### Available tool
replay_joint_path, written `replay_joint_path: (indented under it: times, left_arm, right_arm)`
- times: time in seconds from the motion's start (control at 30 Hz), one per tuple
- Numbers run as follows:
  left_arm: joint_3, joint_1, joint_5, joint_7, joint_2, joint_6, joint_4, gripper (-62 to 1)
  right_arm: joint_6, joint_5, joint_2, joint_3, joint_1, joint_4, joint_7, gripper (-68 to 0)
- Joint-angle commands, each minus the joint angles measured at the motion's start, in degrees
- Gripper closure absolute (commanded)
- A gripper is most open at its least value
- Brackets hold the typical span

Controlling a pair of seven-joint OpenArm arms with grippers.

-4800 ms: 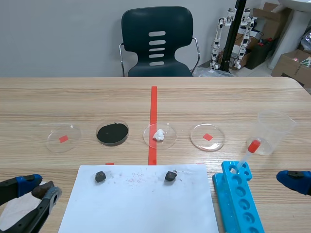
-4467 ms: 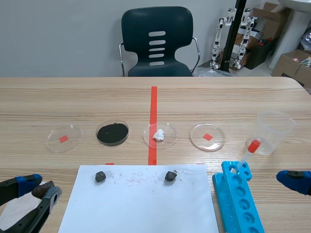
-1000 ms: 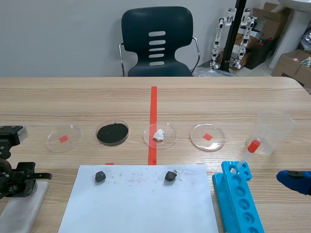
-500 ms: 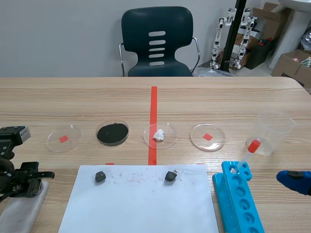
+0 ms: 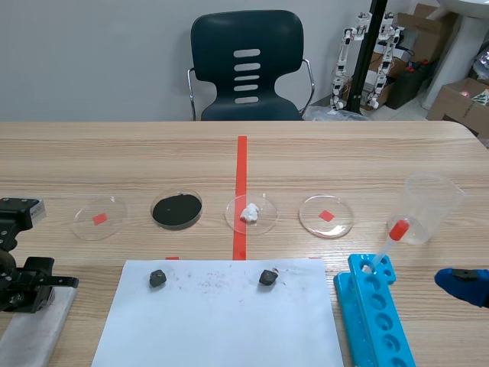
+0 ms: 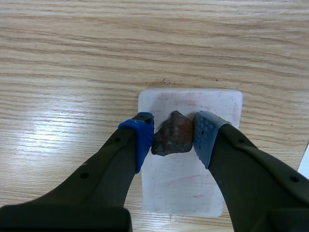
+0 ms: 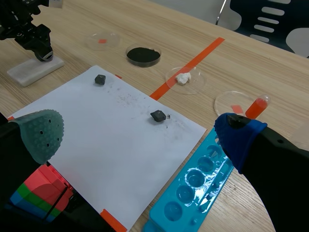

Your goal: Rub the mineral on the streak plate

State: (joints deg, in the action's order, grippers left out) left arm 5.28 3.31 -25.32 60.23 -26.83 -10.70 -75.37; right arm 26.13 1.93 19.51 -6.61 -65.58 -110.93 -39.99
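Where the table's near left edge runs, your left gripper [image 6: 175, 135] is clenched on the rough reddish-brown mineral lump [image 6: 171, 139], blue and grey pads pressing its two sides. The lump sits directly over the white rectangular streak plate [image 6: 193, 179], though actual contact cannot be judged. At the near right, your right gripper [image 7: 140, 133] is released, its fingers spread wide, just right of the blue plastic test-tube rack [image 5: 378, 313]. Between the arms lies a white sheet of paper [image 5: 221, 321] carrying two small dark rock pieces [image 5: 158, 278].
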Motion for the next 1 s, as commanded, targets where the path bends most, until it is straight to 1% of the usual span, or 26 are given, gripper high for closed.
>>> replay_joint_path:
  times: [0.0,0.07,0.1,0.17,0.23,0.3,0.37,0.43,0.5,0.63,0.87,0.93,0.97]
  left_arm:
    - [-0.2,0.3,1.2,0.5,-0.7,-1.2,0.0,-11.7]
    - [-0.2,0.3,0.9,0.5,-0.7,-1.6,0.0,-11.7]
    - [-0.2,0.3,-0.1,0.5,-0.7,-1.6,0.0,-11.7]
    - [-0.2,0.3,-3.7,-0.3,-0.7,-1.0,0.0,-11.7]
    - [-0.2,0.3,-8.0,-1.0,-0.7,0.7,0.0,-11.7]
    - [-0.2,0.3,-11.0,-1.7,-0.7,2.0,0.0,-11.7]
    - [-0.2,0.3,-11.9,-1.9,-0.7,2.7,0.0,-11.7]
    - [-0.2,0.3,-11.7,-1.9,-0.7,2.7,0.0,-11.7]
    - [-0.2,0.3,-10.0,-1.8,-0.7,2.7,0.0,-11.7]
    - [-0.2,0.3,-3.8,-0.3,-0.7,0.7,0.0,-11.7]
    - [-0.2,0.3,4.8,1.4,-0.7,-2.3,0.0,-11.7]
    - [-0.2,0.3,6.5,1.4,-0.7,-3.3,0.0,-11.7]
    - [-0.2,0.3,6.8,1.4,-0.7,-3.3,0.0,-11.7]
  right_arm:
    - [0.0,0.9,0.0,-0.1,0.0,-0.5,-0.9,-67.9]
    - [0.0,0.9,0.0,-0.1,0.0,-0.5,-0.9,-67.9]
    - [0.0,0.9,0.0,-0.1,0.0,-0.5,-0.9,-67.9]
    - [0.0,0.9,0.0,-0.1,0.0,-0.5,-0.9,-67.9]
    - [0.0,0.9,0.0,-0.1,0.0,-0.5,-0.9,-67.9]
    - [0.0,0.9,0.0,-0.1,0.0,-0.5,-0.9,-67.9]
    - [0.0,0.9,0.0,-0.1,0.0,-0.5,-0.9,-67.9]
    - [0.0,0.9,0.0,-0.1,0.0,-0.5,-0.9,-67.9]
    - [0.0,0.9,0.0,-0.1,0.0,-0.5,-0.9,-67.9]
    - [0.0,0.9,0.0,-0.1,0.0,-0.5,-0.9,-67.9]
    - [0.0,0.9,0.0,-0.1,0.0,-0.5,-0.9,-67.9]
    - [0.0,0.9,0.0,-0.1,0.0,-0.5,-0.9,-67.9]
    - [0.0,0.9,0.0,-0.1,0.0,-0.5,-0.9,-67.9]
